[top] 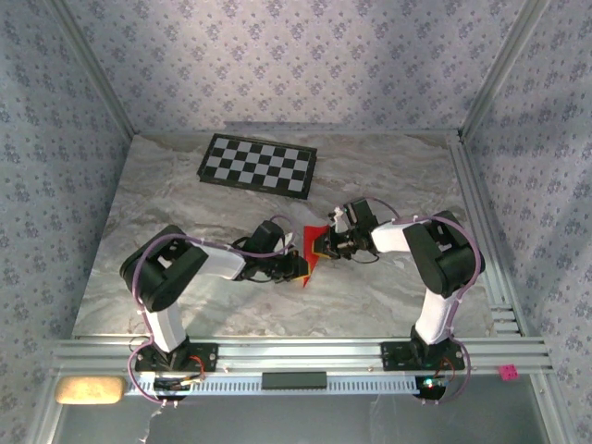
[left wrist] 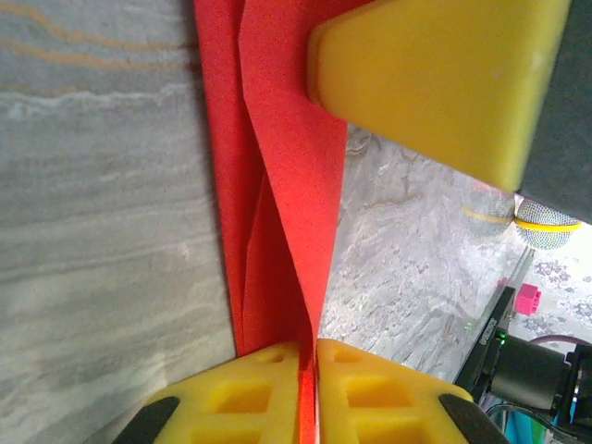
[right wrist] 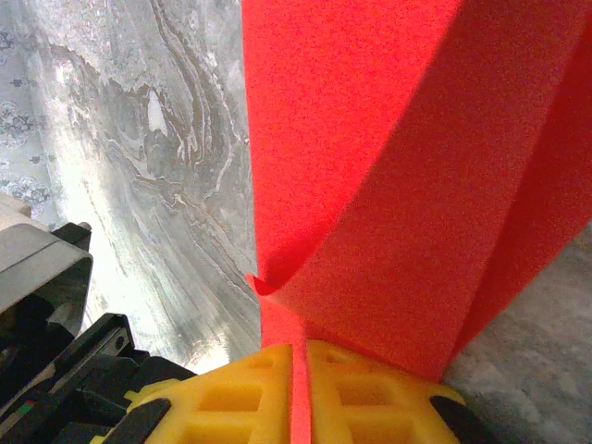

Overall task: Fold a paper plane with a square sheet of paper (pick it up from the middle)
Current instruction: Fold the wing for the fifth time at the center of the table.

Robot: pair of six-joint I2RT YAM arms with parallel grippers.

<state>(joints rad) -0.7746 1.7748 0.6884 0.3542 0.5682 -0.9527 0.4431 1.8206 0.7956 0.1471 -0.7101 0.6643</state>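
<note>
The square sheet of paper (top: 312, 242) is bright red and folded into long creased layers, resting on the table between both arms at mid-table. My left gripper (top: 302, 268) is shut on its lower end; in the left wrist view the yellow pads (left wrist: 250, 398) clamp the red paper (left wrist: 287, 139) at the gripper (left wrist: 308, 370). My right gripper (top: 319, 245) is shut on the upper part, and in the right wrist view the paper (right wrist: 388, 166) fans out from the gripper (right wrist: 299, 388). One of the right gripper's yellow fingers (left wrist: 435, 83) presses the sheet. I cannot tell whether it has a paper plane's shape.
A black-and-white checkerboard (top: 259, 164) lies flat at the back of the marble table (top: 185, 203). Aluminium rails (top: 277, 351) run along the near edge and the right side. Patterned walls enclose the back and sides. A tan pad (top: 90, 389) lies at the front left.
</note>
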